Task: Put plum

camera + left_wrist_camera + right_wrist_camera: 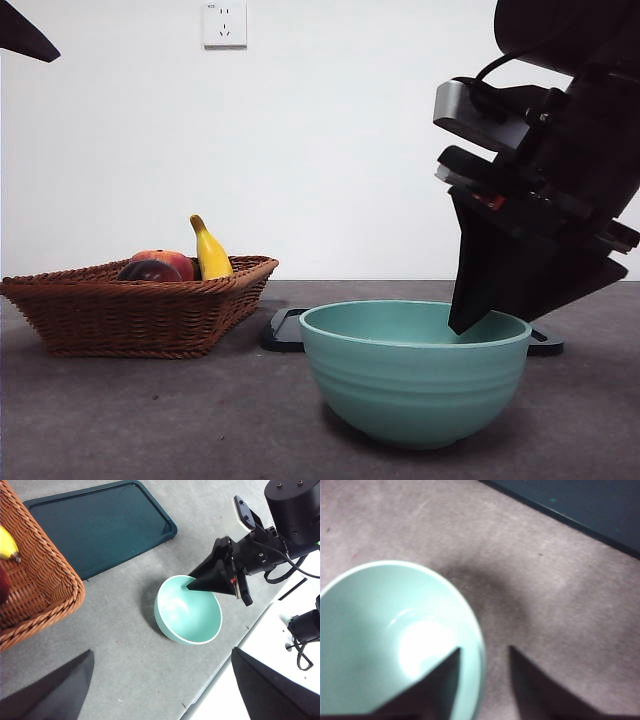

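Plum (148, 271) lying in the wicker basket (140, 310) beside an apple (170, 262) and banana (209, 252); right gripper (484, 652), fingers parted and empty, straddling the teal bowl's (415, 385) rim; left gripper (162, 672) wide open, empty, above the desk (150, 420).

This looks like a robotics lab bench set up for a staged household task, not a real kitchen. A grey felt-like mat (125, 645) covers the tabletop (280, 645), whose bare white edge shows beside it. Behind stands a plain white wall (350, 150) carrying only a white power socket (224, 24). The props are few and neatly spaced: a wicker basket (140, 305) of fruit, a teal bowl (415, 375) and a dark teal tray (100, 525). Loose black cables (300, 650) lie on the white surface.
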